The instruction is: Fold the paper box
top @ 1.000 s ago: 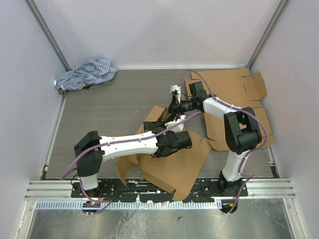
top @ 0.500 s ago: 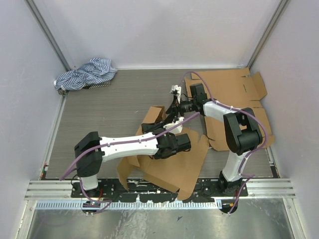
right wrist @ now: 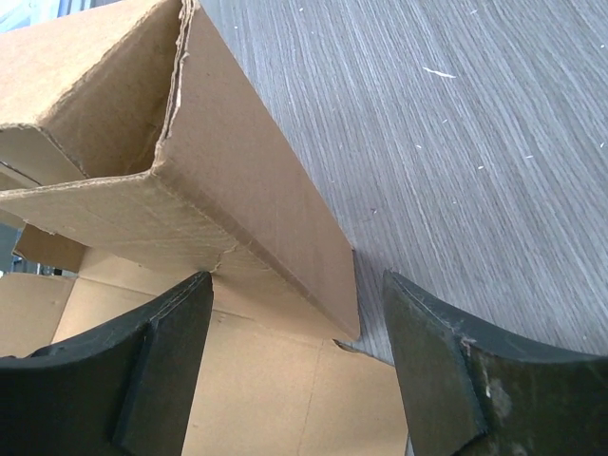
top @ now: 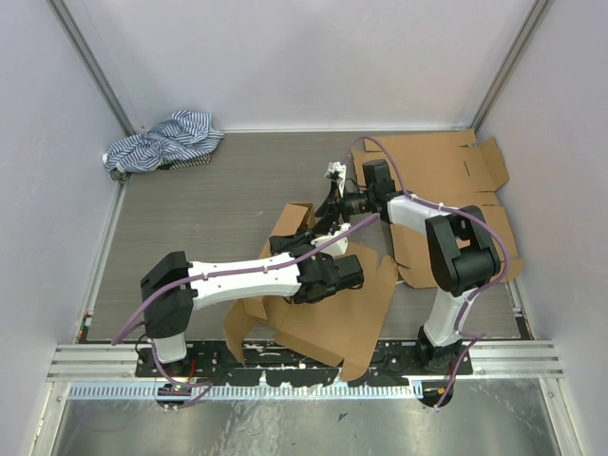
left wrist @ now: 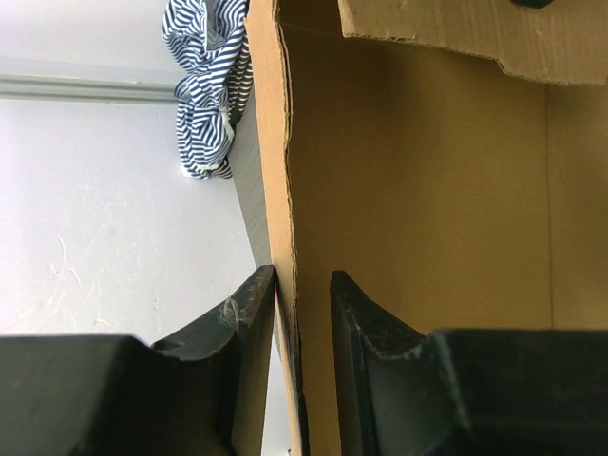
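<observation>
The paper box (top: 328,318) is a brown cardboard blank lying partly unfolded at the table's front middle, with one side wall (top: 295,219) raised. In the left wrist view a cardboard panel's edge (left wrist: 281,171) stands between my left gripper's (left wrist: 302,285) jaws; the left finger (left wrist: 242,323) lies near it and the right finger (left wrist: 370,328) stands apart, so the gripper is open. My right gripper (right wrist: 299,285) is wide open, its fingers on either side of the raised wall's lower corner (right wrist: 332,285), touching nothing. From above, the left gripper (top: 288,243) and the right gripper (top: 330,205) meet at that raised wall.
A second flat cardboard blank (top: 437,166) lies at the back right, under the right arm. A crumpled blue-striped cloth (top: 163,141) sits in the back left corner, also seen as the striped cloth (left wrist: 204,85). White walls enclose the grey wood-grain table (top: 209,209).
My left gripper's jaws have parted from the panel they pinched. The box's front flaps have settled slightly lower and nearer. The right gripper has stayed almost in place.
</observation>
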Available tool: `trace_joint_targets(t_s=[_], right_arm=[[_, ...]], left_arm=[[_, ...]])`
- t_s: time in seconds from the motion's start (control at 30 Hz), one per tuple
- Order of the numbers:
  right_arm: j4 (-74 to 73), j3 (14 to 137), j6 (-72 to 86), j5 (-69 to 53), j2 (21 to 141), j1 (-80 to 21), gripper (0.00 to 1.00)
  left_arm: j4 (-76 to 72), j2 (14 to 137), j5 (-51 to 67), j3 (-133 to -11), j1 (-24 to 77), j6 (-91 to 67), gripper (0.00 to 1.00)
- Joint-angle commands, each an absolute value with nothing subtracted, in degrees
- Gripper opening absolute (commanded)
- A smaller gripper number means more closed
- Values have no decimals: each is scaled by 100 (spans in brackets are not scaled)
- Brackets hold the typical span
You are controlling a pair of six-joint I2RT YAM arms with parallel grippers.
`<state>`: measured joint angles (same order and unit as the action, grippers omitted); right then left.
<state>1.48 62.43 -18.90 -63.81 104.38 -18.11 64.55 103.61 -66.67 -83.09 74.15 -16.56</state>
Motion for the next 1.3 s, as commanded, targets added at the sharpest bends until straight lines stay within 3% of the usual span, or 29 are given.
trace_joint_targets(t_s=[0.0,0.3,0.7,0.87,1.27], right_arm=[[576,6178,-1705,-6541,10049,-1828,76],[905,6009,-1447,-6505,9824,-1828,77],[1164,6036,-1149,-6398,9994,-1989,71],[1272,5882,-1078,-6372,9850,-2008,86],[1623,5728,-837,-6162,9822,-2069,89]], left_arm=[[6409,10417,-6583,-8338,7466,-1749,36],[6504,10457,-6681,-8476,7462,-1775,36],[6361,10445,-6659,-8485,7462,-1761,36],[6378,10461,-6671,-8517,7466,-1754,35],[6286,10251,-6522,-8484,7478,-1737,37]])
